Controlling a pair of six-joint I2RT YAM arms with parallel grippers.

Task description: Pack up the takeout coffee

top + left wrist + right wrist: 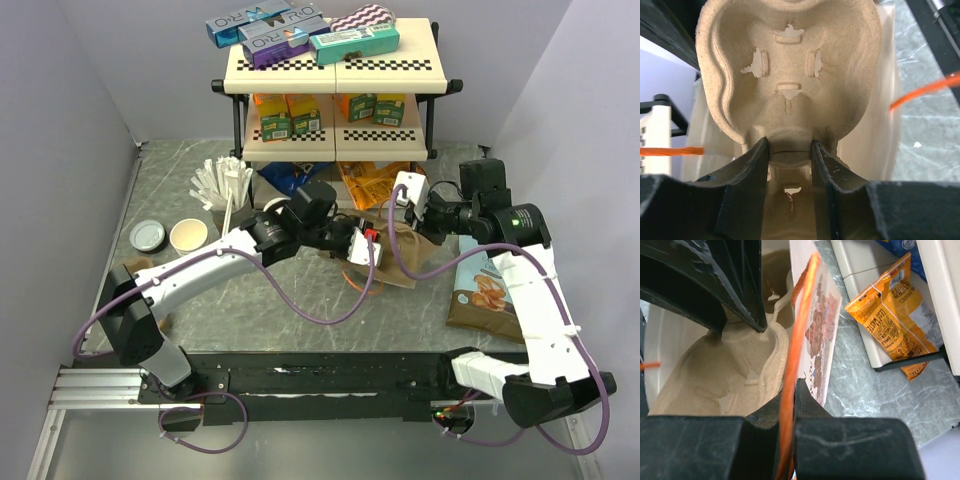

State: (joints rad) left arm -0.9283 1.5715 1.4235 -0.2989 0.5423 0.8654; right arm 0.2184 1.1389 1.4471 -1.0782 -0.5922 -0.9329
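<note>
The takeout coffee, a white cup, stands on the table in front of the shelf, mostly hidden behind my left arm, away from both grippers. My left gripper reaches into a paper bag and is shut on the centre ridge of a moulded pulp cup carrier. The carrier's cup wells hold nothing. My right gripper is shut on the bag's orange handle, holding the printed bag wall up.
A flat round lid lies left of an open, empty cup at the left. A dark cup of white sticks stands behind it. A shelf unit with boxes fills the back. Snack bags lie under the shelf and at the right.
</note>
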